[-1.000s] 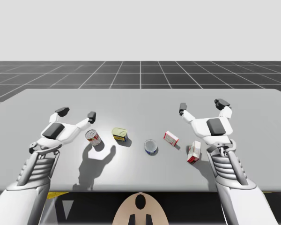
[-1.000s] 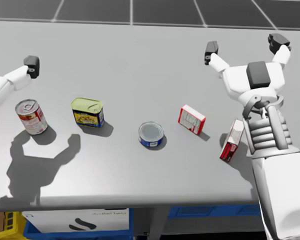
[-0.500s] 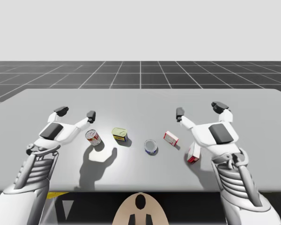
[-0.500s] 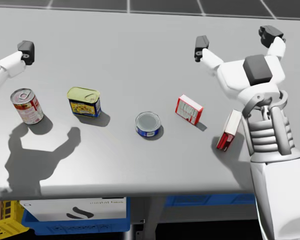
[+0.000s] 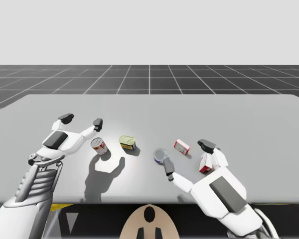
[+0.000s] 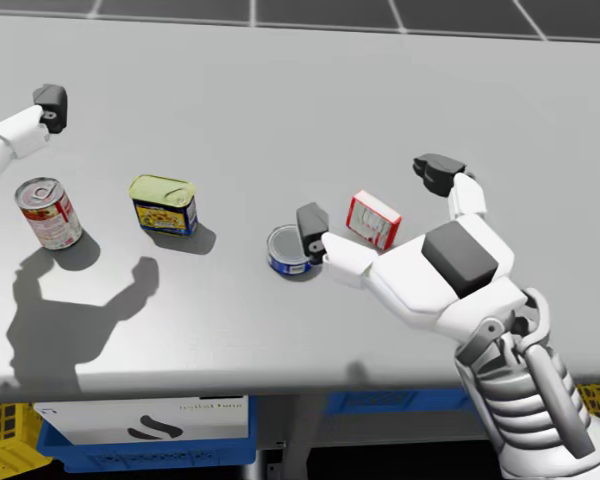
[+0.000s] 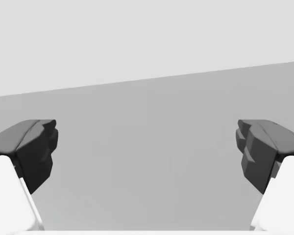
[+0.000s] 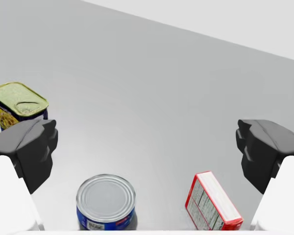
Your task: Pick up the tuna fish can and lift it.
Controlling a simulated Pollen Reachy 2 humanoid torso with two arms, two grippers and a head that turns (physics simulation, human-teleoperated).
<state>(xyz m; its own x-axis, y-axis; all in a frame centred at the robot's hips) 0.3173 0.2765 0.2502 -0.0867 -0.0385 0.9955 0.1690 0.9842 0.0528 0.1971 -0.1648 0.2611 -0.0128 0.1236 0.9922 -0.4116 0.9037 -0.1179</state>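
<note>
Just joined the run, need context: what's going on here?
The right gripper is open over the table, with the short blue tuna can standing near its left finger, not yet gripped or lifted. The left gripper is open and holds nothing, near the tall red can. A yellow-topped tin and a red-and-white box sit nearby.

Just a plain matte grey desk (image 5: 154,107) on a dark grid-lined floor (image 5: 149,77), flat pale backdrop (image 5: 149,30) behind. Blue bin (image 6: 180,455) and yellow crate (image 6: 5,450) sit under the desk's near edge.

Grey worktop (image 5: 149,107). On it: red can (image 5: 99,146), yellow-topped tin (image 5: 127,143), low blue can (image 6: 285,250). Also small red box (image 5: 182,146), tall red box (image 5: 205,163).
</note>
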